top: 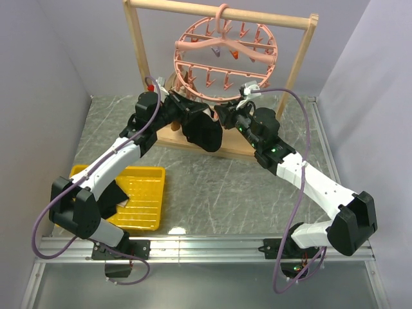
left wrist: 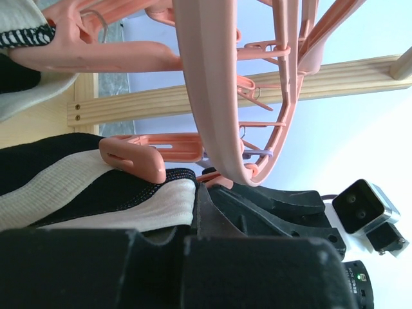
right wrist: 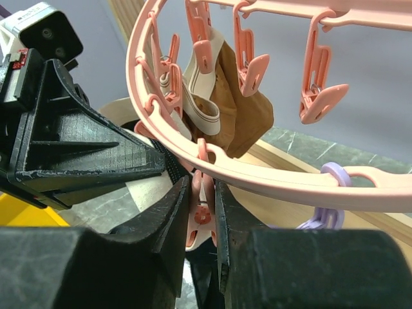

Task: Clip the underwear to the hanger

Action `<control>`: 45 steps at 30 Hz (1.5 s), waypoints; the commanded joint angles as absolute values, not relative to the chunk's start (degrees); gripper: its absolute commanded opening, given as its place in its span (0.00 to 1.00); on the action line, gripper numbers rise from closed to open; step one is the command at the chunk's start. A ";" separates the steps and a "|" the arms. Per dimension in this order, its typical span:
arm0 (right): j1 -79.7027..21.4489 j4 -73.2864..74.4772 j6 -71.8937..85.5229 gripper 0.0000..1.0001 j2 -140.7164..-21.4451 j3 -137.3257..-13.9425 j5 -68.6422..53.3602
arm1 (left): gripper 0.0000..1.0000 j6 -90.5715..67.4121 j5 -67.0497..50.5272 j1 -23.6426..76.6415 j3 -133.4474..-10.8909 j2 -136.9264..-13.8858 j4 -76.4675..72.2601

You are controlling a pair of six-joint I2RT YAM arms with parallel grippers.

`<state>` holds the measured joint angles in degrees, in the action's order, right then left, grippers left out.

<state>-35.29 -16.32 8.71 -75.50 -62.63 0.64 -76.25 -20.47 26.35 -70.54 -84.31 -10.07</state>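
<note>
The pink ring hanger [top: 225, 58] hangs by its hook from the wooden frame's top bar. The black underwear [top: 203, 132] hangs below its near rim, between the two grippers. My left gripper [left wrist: 198, 193] is shut on the beige waistband of the underwear [left wrist: 96, 193], held up right under the hanger ring [left wrist: 212, 96]. A pink peg [left wrist: 138, 158] rests against the waistband's edge. My right gripper [right wrist: 203, 185] is shut on the handles of a dangling pink peg [right wrist: 201, 215] just below the ring [right wrist: 270, 177]; black cloth shows beneath that peg.
A brown-and-cream garment [right wrist: 232, 96] is clipped at the ring's left side. The pale wooden frame [top: 138, 51] stands at the back, its base bar behind both grippers. A yellow tray [top: 138, 193] lies at the near left. Several free pegs dangle around the ring.
</note>
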 commanded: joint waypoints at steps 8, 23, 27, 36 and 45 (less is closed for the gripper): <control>-36.56 -13.53 9.05 0.00 -76.38 -59.33 -0.17 | 0.00 -82.00 -20.74 27.33 -74.53 -83.94 -12.04; -36.65 -17.67 10.72 0.00 -77.26 -58.71 5.37 | 0.00 -85.25 -20.48 27.86 -76.82 -84.90 -8.79; -36.56 -15.74 11.60 0.19 -77.26 -59.06 3.78 | 0.00 -85.17 -20.39 27.77 -76.82 -85.08 -9.14; -36.56 -13.71 11.95 0.44 -76.99 -59.77 4.22 | 0.00 -84.81 -20.39 27.60 -77.08 -85.34 -9.49; -36.56 -11.87 12.30 0.57 -76.29 -61.34 4.65 | 0.00 -83.32 -20.57 27.69 -76.03 -85.34 -8.88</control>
<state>-35.88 -15.22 12.16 -76.44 -60.20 4.49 -82.61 -20.71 27.59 -74.17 -85.97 -8.03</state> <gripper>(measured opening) 0.550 0.016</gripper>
